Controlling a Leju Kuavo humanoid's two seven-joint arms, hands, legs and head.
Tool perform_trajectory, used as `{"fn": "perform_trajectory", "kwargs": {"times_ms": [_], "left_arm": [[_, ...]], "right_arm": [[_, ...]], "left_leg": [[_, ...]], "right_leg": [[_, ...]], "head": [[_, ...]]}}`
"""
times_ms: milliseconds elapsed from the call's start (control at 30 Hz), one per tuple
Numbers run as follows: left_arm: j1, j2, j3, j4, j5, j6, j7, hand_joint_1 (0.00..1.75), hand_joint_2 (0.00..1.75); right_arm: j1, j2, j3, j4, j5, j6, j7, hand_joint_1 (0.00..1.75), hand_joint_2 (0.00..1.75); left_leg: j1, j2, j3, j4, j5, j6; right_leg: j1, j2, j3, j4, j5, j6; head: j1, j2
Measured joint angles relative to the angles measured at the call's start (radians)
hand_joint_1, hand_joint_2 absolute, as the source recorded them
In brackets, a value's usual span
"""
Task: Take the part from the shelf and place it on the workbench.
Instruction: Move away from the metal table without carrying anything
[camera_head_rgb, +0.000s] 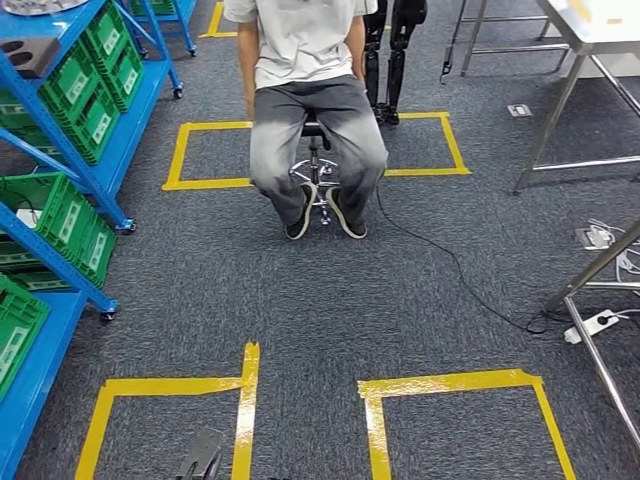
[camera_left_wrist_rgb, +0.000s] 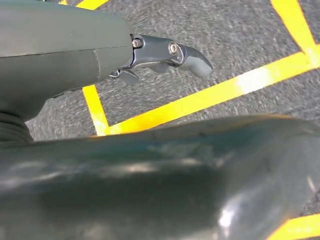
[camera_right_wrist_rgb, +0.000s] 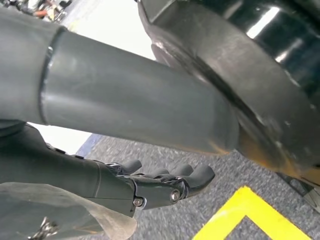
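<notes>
floor: grey carpet (camera_head_rgb: 226, 290); yellow tape squares (camera_head_rgb: 241, 400), two near, one far under the person
shelf: blue rack (camera_head_rgb: 113, 165) along left side; green bins (camera_head_rgb: 72, 80) on its levels, white labels on bin fronts
part: dark grey piece (camera_head_rgb: 26, 55) on far-left upper shelf level, partly cut off by frame edge; cannot tell if it is the task part
person: seated on wheeled stool (camera_head_rgb: 317, 170), centre far, facing robot; feet on carpet
workbench: metal-legged table (camera_head_rgb: 581, 30) far right; second metal frame (camera_head_rgb: 604, 260) at right edge; black cable (camera_head_rgb: 453, 260) runs from stool area to power strip (camera_head_rgb: 596, 325) on floor right
left hand: left hand (camera_left_wrist_rgb: 166, 52) hangs over carpet and tape; fingers loosely extended, nothing in them
right hand: right hand (camera_right_wrist_rgb: 162, 182) over carpet near yellow tape corner; fingers slightly curled, apart, holding nothing
</notes>
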Motion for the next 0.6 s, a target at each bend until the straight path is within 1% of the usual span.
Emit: {"fn": "perform_trajectory", "kwargs": {"times_ms": [33, 67, 100, 133, 167, 200, 233, 267, 300, 333, 367, 400, 433, 467, 500, 533, 567, 600], "left_arm": [[-0.001, 0.0, 0.0, 0.0, 0.0, 0.0, 0.0, 0.0, 0.0], [-0.003, 0.0, 0.0, 0.0, 0.0, 0.0, 0.0, 0.0, 0.0], [-0.004, 0.0, 0.0, 0.0, 0.0, 0.0, 0.0, 0.0, 0.0], [-0.005, 0.0, 0.0, 0.0, 0.001, 0.0, 0.0, 0.0, 0.0], [-0.004, 0.0, 0.0, 0.0, 0.002, 0.0, 0.0, 0.0, 0.0], [-0.002, 0.0, 0.0, 0.0, 0.002, 0.0, 0.0, 0.0, 0.0], [-0.001, 0.001, 0.0, 0.0, 0.003, 0.001, 0.0, 0.0, 0.0], [-0.002, 0.001, 0.0, 0.0, 0.004, 0.001, 0.001, 0.0, 0.0], [-0.003, 0.0, 0.0, 0.0, 0.005, 0.001, 0.001, 0.0, 0.0], [-0.005, 0.0, 0.0, 0.0, 0.005, 0.002, 0.001, 0.0, 0.0], [-0.006, -0.001, 0.0, 0.0, 0.006, 0.002, 0.001, 0.0, 0.0], [-0.006, -0.002, 0.0, 0.0, 0.006, 0.002, 0.001, 0.0, 0.0], [-0.005, -0.002, 0.0, 0.0, 0.006, 0.002, 0.001, 0.0, 0.0], [-0.004, -0.002, 0.0, 0.0, 0.007, 0.002, 0.001, 0.0, 0.0], [-0.003, -0.002, 0.001, 0.0, 0.007, 0.002, 0.001, 0.0, 0.0], [-0.004, -0.003, 0.001, 0.0, 0.007, 0.002, 0.001, 0.0, 0.0], [-0.004, -0.003, 0.001, 0.0, 0.007, 0.002, 0.001, 0.0, 0.0], [-0.005, -0.004, 0.001, 0.0, 0.007, 0.002, 0.001, 0.0, 0.0]], "right_arm": [[0.0, 0.0, 0.0, 0.0, 0.0, 0.0, 0.0, 0.0, 0.0], [-0.001, 0.0, 0.0, 0.0, 0.0, 0.0, 0.0, 0.0, 0.0], [-0.001, 0.0, 0.0, 0.0, 0.0, 0.001, 0.0, 0.0, 0.0], [-0.002, 0.0, 0.0, 0.0, 0.0, 0.001, 0.0, 0.0, 0.0], [-0.004, 0.0, 0.0, 0.0, 0.0, 0.001, 0.0, 0.0, 0.0], [-0.005, 0.0, 0.0, 0.0, 0.0, 0.001, 0.0, 0.0, 0.0], [-0.006, 0.0, 0.0, 0.0, 0.0, 0.001, 0.0, 0.0, 0.0], [-0.007, 0.0, 0.001, 0.0, 0.0, 0.001, 0.0, 0.0, 0.0], [-0.006, 0.0, 0.001, 0.0, 0.0, 0.001, 0.0, 0.0, 0.0], [-0.006, 0.0, 0.001, 0.0, 0.0, 0.001, -0.001, 0.0, 0.0], [-0.005, 0.0, 0.001, 0.0, 0.0, 0.001, -0.002, 0.0, 0.0], [-0.005, 0.0, 0.001, 0.0, 0.0, 0.001, -0.002, 0.0, 0.0], [-0.005, 0.0, 0.001, 0.0, 0.0, 0.001, -0.003, 0.0, 0.0], [-0.005, 0.0, 0.001, 0.0, 0.0, 0.001, -0.003, 0.0, 0.0], [-0.005, 0.0, 0.001, 0.0, 0.0, 0.001, -0.003, 0.0, 0.0], [-0.005, 0.0, 0.001, 0.0, 0.001, 0.001, -0.003, 0.0, 0.0], [-0.004, -0.001, 0.001, 0.0, 0.001, 0.001, -0.002, 0.0, 0.0], [-0.003, -0.001, 0.002, 0.0, 0.002, 0.001, -0.001, 0.0, 0.0]], "left_leg": [[-0.005, 0.025, 0.034, -0.064, 0.021, 0.003], [-0.009, 0.048, 0.063, -0.122, 0.039, 0.009], [-0.014, 0.065, 0.076, -0.15, 0.041, 0.015], [-0.019, 0.069, 0.077, -0.157, 0.035, 0.021], [-0.019, 0.059, 0.076, -0.159, 0.036, 0.028], [-0.017, 0.049, 0.076, -0.162, 0.037, 0.034], [-0.015, 0.037, 0.078, -0.165, 0.038, 0.04], [-0.013, 0.027, 0.079, -0.168, 0.04, 0.046], [-0.011, 0.016, 0.079, -0.169, 0.042, 0.051], [-0.011, 0.005, 0.079, -0.169, 0.042, 0.054], [-0.012, -0.007, 0.079, -0.169, 0.042, 0.056], [-0.013, -0.02, 0.079, -0.168, 0.042, 0.057], [-0.014, -0.033, 0.08, -0.168, 0.042, 0.057], [-0.014, -0.047, 0.082, -0.168, 0.042, 0.057], [-0.014, -0.061, 0.084, -0.168, 0.041, 0.057], [-0.014, -0.075, 0.085, -0.167, 0.041, 0.056], [-0.015, -0.088, 0.085, -0.165, 0.041, 0.053], [-0.014, -0.099, 0.081, -0.164, 0.041, 0.049]], "right_leg": [[0.002, -0.01, 0.003, 0.0, -0.003, 0.004], [0.005, -0.02, 0.005, 0.001, -0.006, 0.008], [0.007, -0.029, 0.007, 0.002, -0.009, 0.013], [0.009, -0.039, 0.008, 0.002, -0.011, 0.017], [0.01, -0.049, 0.011, 0.001, -0.014, 0.022], [0.008, -0.051, 0.011, 0.002, -0.018, 0.028], [0.006, -0.036, 0.008, 0.012, -0.029, 0.033], [0.004, -0.012, -0.004, 0.039, -0.048, 0.038], [0.002, 0.018, -0.027, 0.087, -0.075, 0.04], [0.002, 0.044, -0.059, 0.154, -0.106, 0.041], [0.003, 0.057, -0.096, 0.223, -0.131, 0.04], [0.003, 0.063, -0.126, 0.275, -0.142, 0.039], [0.003, 0.066, -0.142, 0.294, -0.134, 0.037], [0.003, 0.069, -0.139, 0.272, -0.106, 0.035], [0.003, 0.076, -0.118, 0.214, -0.063, 0.032], [0.002, 0.097, -0.089, 0.145, -0.027, 0.029], [-0.001, 0.118, -0.062, 0.08, -0.002, 0.027], [-0.002, 0.135, -0.041, 0.037, 0.009, 0.025]], "head": [[0.0, 0.0], [0.0, 0.0], [0.001, 0.0], [0.001, 0.0], [0.001, 0.0], [0.002, 0.0], [0.003, 0.0], [0.005, 0.0], [0.008, 0.0], [0.01, 0.0], [0.012, 0.0], [0.012, 0.0], [0.012, 0.0], [0.012, 0.0], [0.011, 0.0], [0.012, 0.0], [0.011, 0.0], [0.012, 0.0]]}}
